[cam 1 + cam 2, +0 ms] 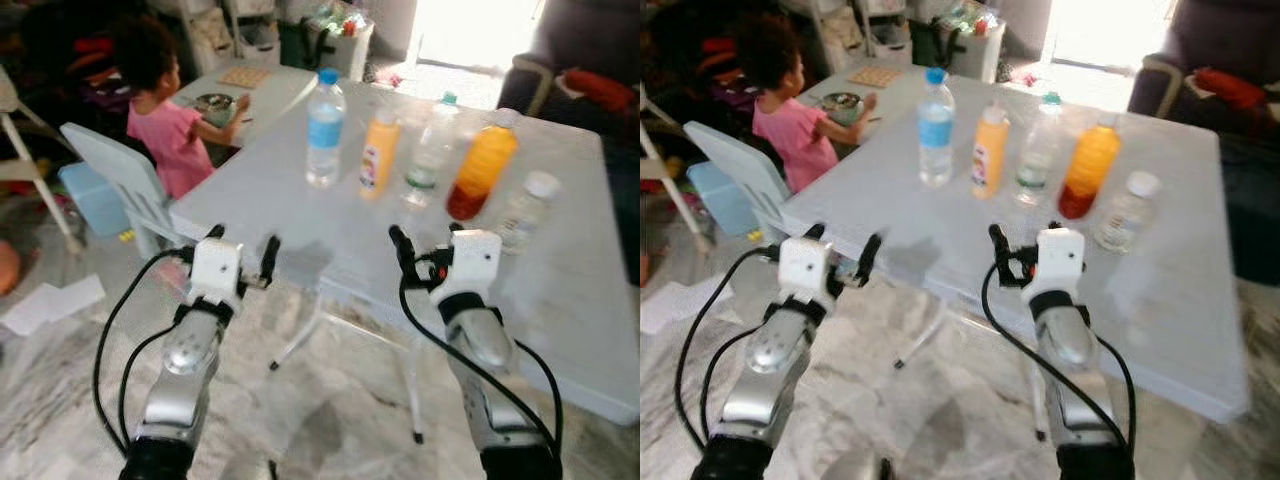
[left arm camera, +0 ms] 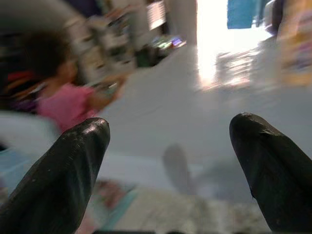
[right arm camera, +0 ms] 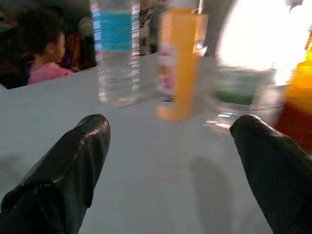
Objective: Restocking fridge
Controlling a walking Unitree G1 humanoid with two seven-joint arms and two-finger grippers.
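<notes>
Five bottles (image 1: 381, 153) in a row mid-table (image 1: 560, 290) | labels blurred, unreadable | left gripper (image 1: 243, 250) at table's near edge, jaws released | right gripper (image 1: 428, 243) over table, jaws released, empty

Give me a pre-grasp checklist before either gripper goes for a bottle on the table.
1. Right gripper open, nothing between its fingers: ok.
2. Left gripper open, nothing between its fingers: ok.
3. Five bottles upright on the white table: ok.
4. Bare table between the right gripper and the small orange bottle: ok.
5. Room for fingers around that bottle, with the blue-label water bottle and the green-cap bottle on either side: cannot tell.
6. Person in pink seated at the far table, away from both arms: ok.
</notes>
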